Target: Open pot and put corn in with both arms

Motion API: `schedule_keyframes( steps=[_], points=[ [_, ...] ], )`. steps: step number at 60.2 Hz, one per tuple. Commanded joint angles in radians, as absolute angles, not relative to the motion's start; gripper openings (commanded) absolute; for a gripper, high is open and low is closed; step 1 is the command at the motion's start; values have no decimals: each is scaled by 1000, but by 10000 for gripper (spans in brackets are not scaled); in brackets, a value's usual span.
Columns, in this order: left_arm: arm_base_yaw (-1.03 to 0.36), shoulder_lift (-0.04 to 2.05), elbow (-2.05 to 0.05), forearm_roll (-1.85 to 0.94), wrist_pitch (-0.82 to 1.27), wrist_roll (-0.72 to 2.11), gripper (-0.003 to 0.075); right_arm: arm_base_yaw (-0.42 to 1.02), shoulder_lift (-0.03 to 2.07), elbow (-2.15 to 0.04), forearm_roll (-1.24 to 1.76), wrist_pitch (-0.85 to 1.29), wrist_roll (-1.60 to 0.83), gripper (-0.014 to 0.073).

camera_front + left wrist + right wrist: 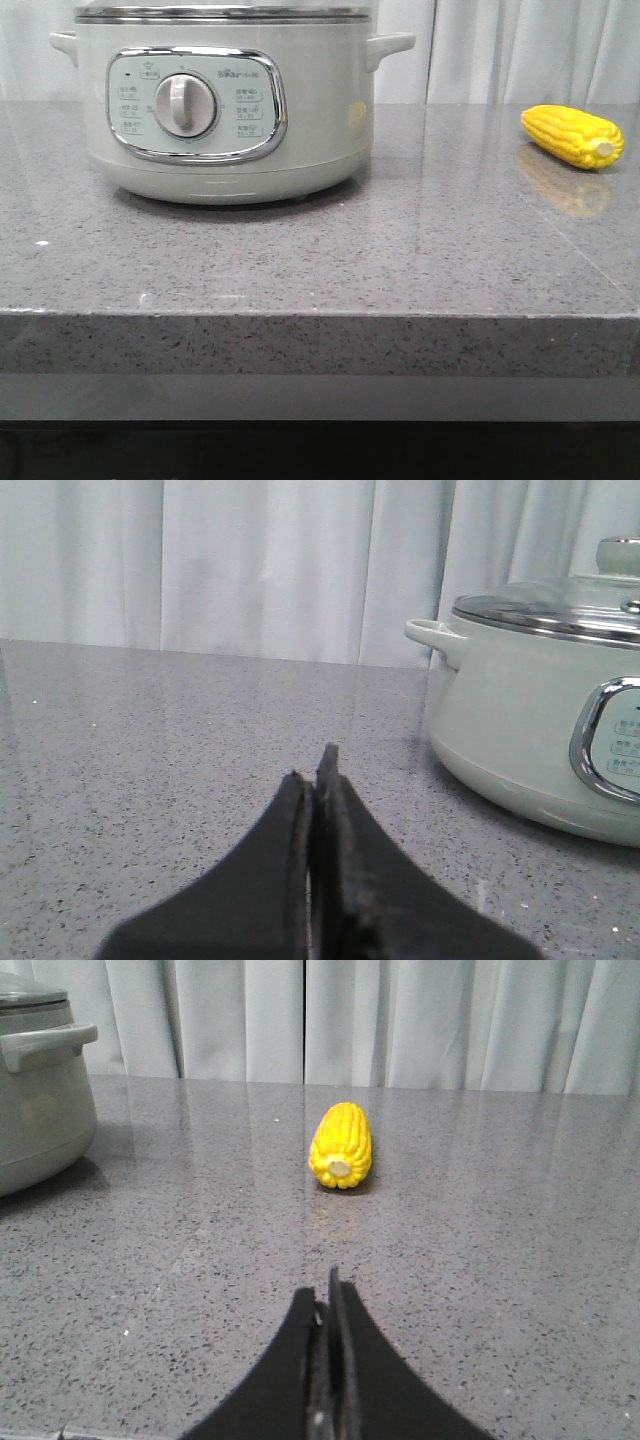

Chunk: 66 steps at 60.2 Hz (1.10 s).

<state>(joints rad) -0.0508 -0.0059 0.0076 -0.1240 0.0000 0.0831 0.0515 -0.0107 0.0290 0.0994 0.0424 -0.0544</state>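
- Grey speckled stone worktop [320, 260] carries everything; pale curtain [450, 1020] hangs behind it.
- Pot [222, 100]: big cream-green electric cooker on the left part of the worktop, chrome-framed panel w/ round dial [185, 105] facing the front cam. Glass lid [545, 608] w/ steel rim sits on top, its knob [618, 555] partly cut off at the edge of the left wrist view. So pot is not open yet.
- Corn [572, 136]: small yellow cob lying on its side on the right part of the worktop, well apart from the pot, pale stub end toward the right arm in the right wrist view [342, 1146].
- Left end effector [318, 780]: fingers pressed together, holding nothing, low over bare worktop w/ the pot off to one side of it.
- Right end effector [330, 1300]: also closed and empty, lined up roughly w/ the corn but not near it.
- Step, as I read it: the very start, neither arm has engaged anything.
- Next prob. calls for left arm to open its fingers, rise to the lid knob and lift the lid off; right arm to open, reach fwd and grip the cob across its body. Round cob may roll if nudged off-centre.
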Motion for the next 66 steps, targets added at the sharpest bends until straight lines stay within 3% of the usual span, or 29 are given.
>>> schedule_keyframes(
  steps=[1, 55, 66],
  points=[
    [-50, -21, 19, -133, -79, 77, -20, 45, -32, 16, 102, -42, -61, -120],
    [-50, -21, 17, -133, -119, 77, -20, 45, -32, 12, 102, -86, -61, -120],
    [-50, -17, -106, -151, -82, 75, -20, 45, -31, -106, 102, 0, -61, -120]
  ],
)
